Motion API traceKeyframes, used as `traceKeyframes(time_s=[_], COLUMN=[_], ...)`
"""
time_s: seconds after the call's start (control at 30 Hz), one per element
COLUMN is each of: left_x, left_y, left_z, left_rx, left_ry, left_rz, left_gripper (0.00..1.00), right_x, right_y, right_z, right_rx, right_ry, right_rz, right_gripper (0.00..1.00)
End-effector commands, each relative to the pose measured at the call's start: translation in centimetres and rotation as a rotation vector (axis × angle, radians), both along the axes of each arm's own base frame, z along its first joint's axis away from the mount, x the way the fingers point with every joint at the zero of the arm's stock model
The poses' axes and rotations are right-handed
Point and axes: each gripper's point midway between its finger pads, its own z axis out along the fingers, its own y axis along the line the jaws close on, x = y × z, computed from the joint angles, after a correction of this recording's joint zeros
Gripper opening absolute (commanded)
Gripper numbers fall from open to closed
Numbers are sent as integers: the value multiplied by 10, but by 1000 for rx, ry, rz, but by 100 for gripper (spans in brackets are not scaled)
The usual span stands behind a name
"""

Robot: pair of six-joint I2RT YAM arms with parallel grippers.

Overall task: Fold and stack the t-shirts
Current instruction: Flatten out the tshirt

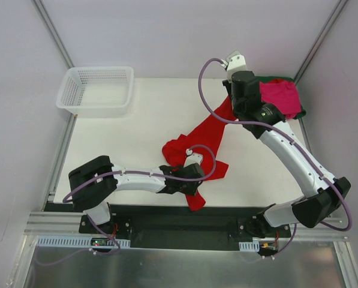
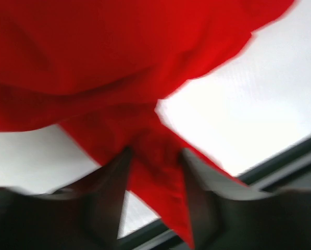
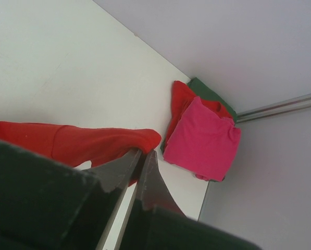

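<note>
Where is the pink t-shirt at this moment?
In the top view the pink t-shirt lies at the table's far right corner, atop a folded red shirt and a dark green shirt, beside the right arm.

- Left arm (image 1: 137,177): base at the near-left edge of the bench (image 1: 143,120). The upper link is folded low and the forearm lies almost level, reaching rightward toward the middle.
- Left pincer (image 2: 155,177): carried at the forearm's end, close to the near edge. Its two dark fingers (image 2: 111,182) stand somewhat apart, with a bunch of the bright red t-shirt (image 1: 208,135) lying between them.
- Right arm (image 1: 292,150): base at the near right, elbow out by the right edge. The forearm stretches diagonally toward the far right corner, wrist bent downward.
- Right pincer (image 3: 143,153): jaws pressed almost together, nipping the far edge of the same shirt at their tips.
</note>
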Motion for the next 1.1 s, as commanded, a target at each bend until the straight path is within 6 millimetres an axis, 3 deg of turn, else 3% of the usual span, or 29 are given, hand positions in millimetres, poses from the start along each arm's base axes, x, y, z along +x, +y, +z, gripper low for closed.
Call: traceKeyframes(time_s=[0.0,0.07,0.1,0.2,0.4,0.57,0.7,0.87,1.07], left_x=[-27,-29,-29,-28,-10,19,46,81,110], left_y=[113,118,119,128,160,197,225,252,258], left_z=[-53,-53,-51,-40,13,66,104,131,155], left_rx=[448,459,461,491,579,566,543,612,598], left_ry=[120,124,122,109,20,-64,-145,-203,-257], left_rz=[57,65,68,85,160,277,337,395,407], left_gripper=[29,1,0,0,0,0,0,0,0], right_x=[-7,-7,-6,-7,-11,-26,-40,-66,-92], right_y=[-7,-8,-8,-10,-21,-32,-40,-48,-76], right_z=[23,22,21,18,14,20,13,17,28], right_rx=[64,64,66,63,56,94,112,170,144], right_ry=[-66,-64,-64,-59,-62,-87,-68,-76,-110], right_rz=[-13,-15,-17,-29,-84,-105,-118,-95,-151], right_gripper=[1,1,1,1,1,1,1,1,1])
